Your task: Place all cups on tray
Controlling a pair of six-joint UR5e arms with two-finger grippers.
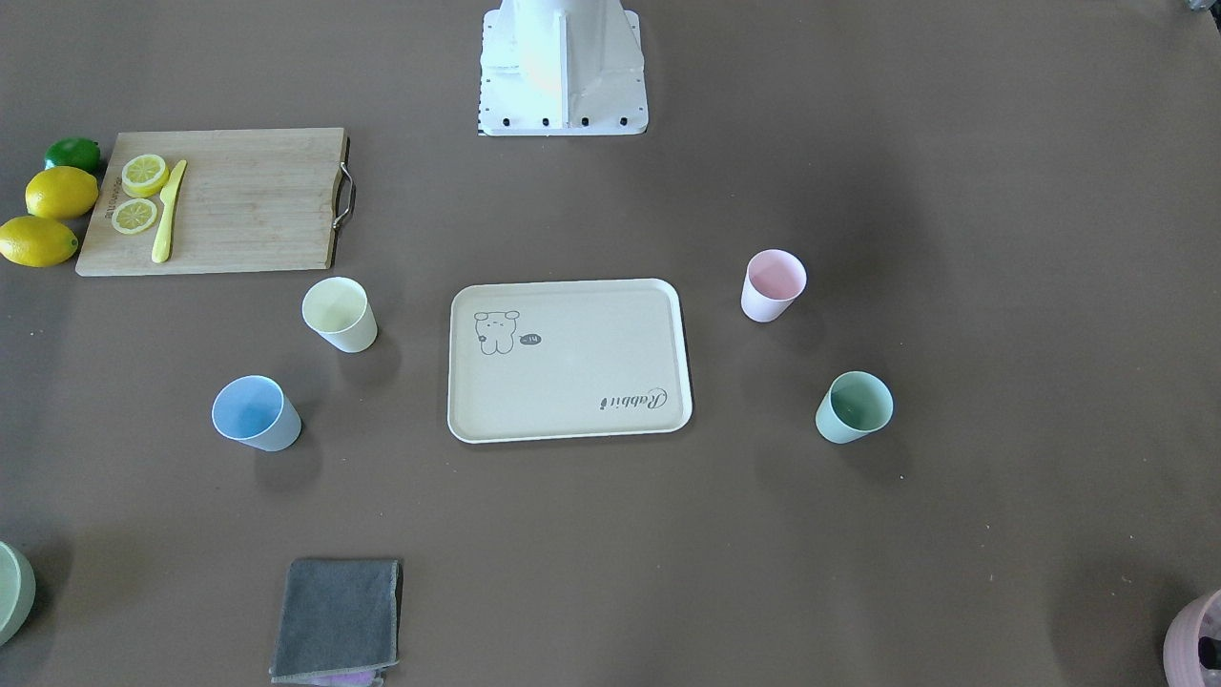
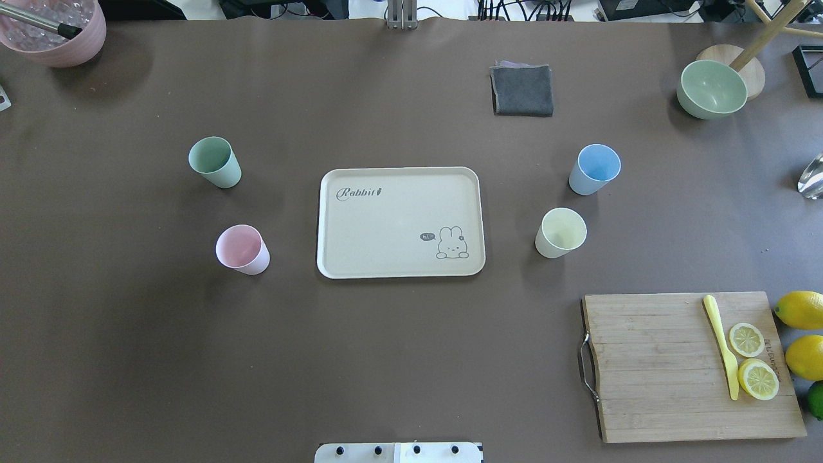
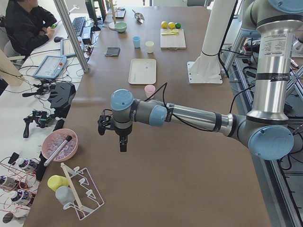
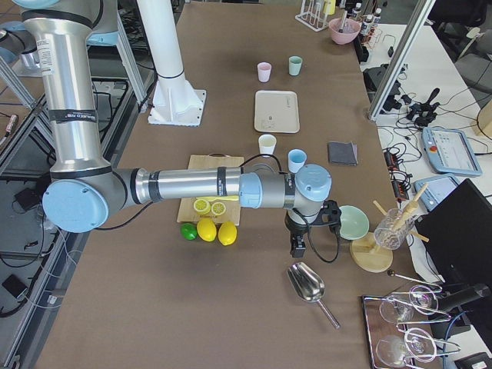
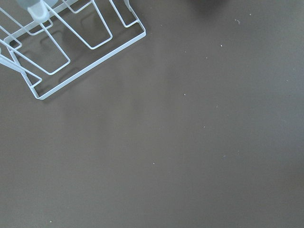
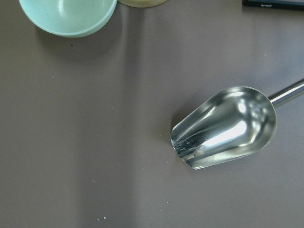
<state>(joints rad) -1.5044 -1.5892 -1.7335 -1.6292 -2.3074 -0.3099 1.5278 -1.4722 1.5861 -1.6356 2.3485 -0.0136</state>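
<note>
The cream tray (image 2: 386, 218) lies at the table's middle with nothing on it. Four cups stand upright on the table around it: mint green (image 2: 215, 162) and pink (image 2: 242, 249) to its left, blue (image 2: 595, 168) and pale yellow (image 2: 561, 232) to its right in the overhead view. My left gripper (image 3: 122, 142) hangs over the table's far left end, away from the cups. My right gripper (image 4: 297, 247) hangs over the far right end, above a metal scoop. Both show only in the side views, so I cannot tell whether they are open or shut.
A wooden cutting board (image 2: 656, 366) with lemon slices and a yellow knife (image 2: 721, 344) lies front right, lemons (image 2: 800, 310) beside it. A grey cloth (image 2: 522, 90), a green bowl (image 2: 712, 89) and a mauve pot (image 2: 54, 29) stand at the far edge. The scoop (image 6: 225, 127) and a wire rack (image 5: 71, 42) lie below the wrists.
</note>
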